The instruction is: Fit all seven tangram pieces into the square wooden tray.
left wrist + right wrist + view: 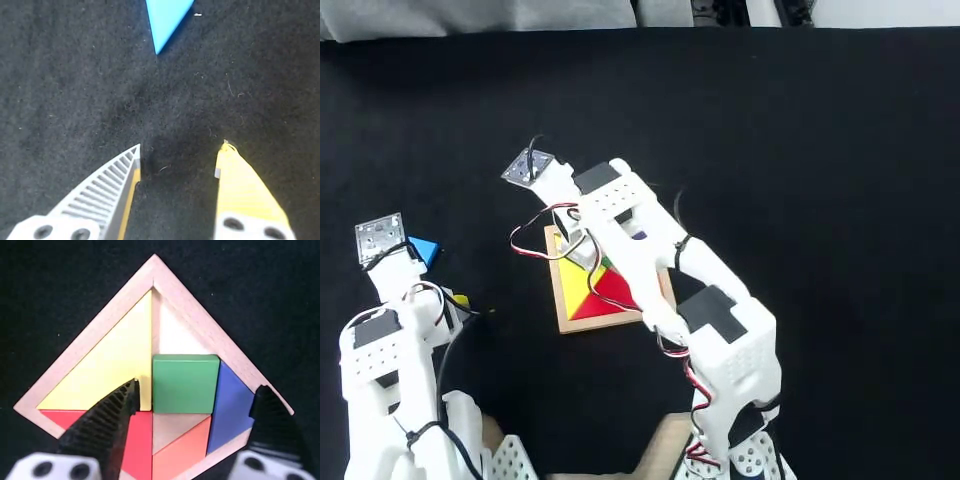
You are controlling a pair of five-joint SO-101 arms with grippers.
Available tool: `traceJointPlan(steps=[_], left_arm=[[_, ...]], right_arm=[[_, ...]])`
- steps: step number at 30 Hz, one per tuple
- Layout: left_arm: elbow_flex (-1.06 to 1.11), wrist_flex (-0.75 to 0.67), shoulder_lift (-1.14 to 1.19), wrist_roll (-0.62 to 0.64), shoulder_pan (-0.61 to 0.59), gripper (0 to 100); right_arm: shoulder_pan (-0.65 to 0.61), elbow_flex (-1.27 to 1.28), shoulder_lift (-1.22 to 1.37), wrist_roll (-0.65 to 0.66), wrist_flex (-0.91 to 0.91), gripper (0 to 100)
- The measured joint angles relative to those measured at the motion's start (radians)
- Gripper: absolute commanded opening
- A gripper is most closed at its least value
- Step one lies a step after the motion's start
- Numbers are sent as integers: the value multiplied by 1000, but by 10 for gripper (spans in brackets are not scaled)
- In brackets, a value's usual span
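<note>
My right gripper [197, 390] hangs over the square wooden tray [200, 310]. Its 2 black fingers are spread wide and there is nothing gripped between them.

Inside the tray I see a big yellow triangle [115, 370] along 1 side. A green square [185, 384] sits just beside it, in the middle. A dark blue piece [230, 405] touches the other side of the green square. A red triangle [140, 440] and an orange parallelogram [182, 452] lie next to each other at the near edge. There is a pale triangle [175, 335] past the green square. I cannot tell if it is a piece or bare wood.

The tray lies on a black cloth [800, 150], and my right arm covers part of it from above.

A light blue piece [424, 250] lies on the cloth, well apart from the tray, close to my left arm. My left gripper [181, 152] is spread apart too, with 1 white finger and 1 yellow finger, and it grips nothing. The light blue piece points its corner at the fingertips but does not touch them.
</note>
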Motion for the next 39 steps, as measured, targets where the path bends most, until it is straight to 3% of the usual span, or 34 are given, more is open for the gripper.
traceJointPlan(steps=[6,9,16,25,34,39], left_arm=[[0,0,0,0,0,246],[0,0,0,0,0,246],[3,0,-2,0,0,246],[6,0,-2,0,0,246],[6,0,-2,0,0,247],[0,0,-2,0,-15,249]], right_arm=[[3,-101,0,0,63,5],[25,-140,0,-41,63,42],[31,-169,86,-84,-18,11],[32,-298,226,-87,43,11],[32,-304,212,-94,87,11],[75,-304,55,-121,144,11]])
